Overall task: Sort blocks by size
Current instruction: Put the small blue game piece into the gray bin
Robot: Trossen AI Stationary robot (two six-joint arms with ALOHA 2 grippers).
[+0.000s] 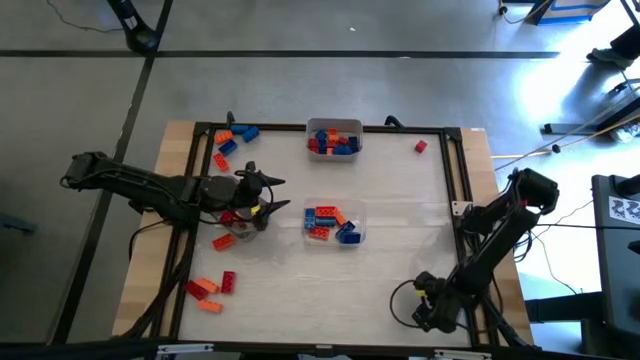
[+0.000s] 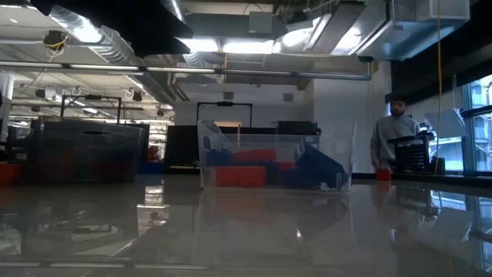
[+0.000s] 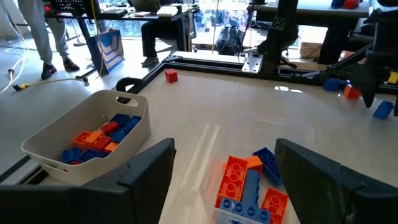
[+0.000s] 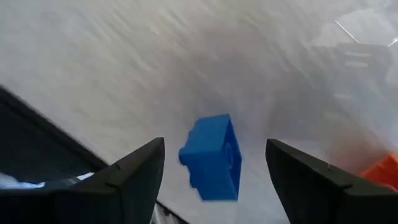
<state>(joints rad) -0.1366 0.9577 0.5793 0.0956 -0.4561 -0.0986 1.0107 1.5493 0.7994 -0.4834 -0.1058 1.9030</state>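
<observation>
We looked over every view and found no text, label, brand or number that we could read. Only a black-and-white patterned marker (image 1: 625, 208) showed beside the table (image 1: 400, 290), and it carried no legible characters.

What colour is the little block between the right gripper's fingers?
Blue. The block lies between the open right gripper's fingers, seen best in the right wrist view.

You're looking at two trays (image 1: 312, 128) (image 1: 360, 212) sitting mid-table (image 1: 400, 270); a person (image 2: 393, 135) is standing behind.
</observation>
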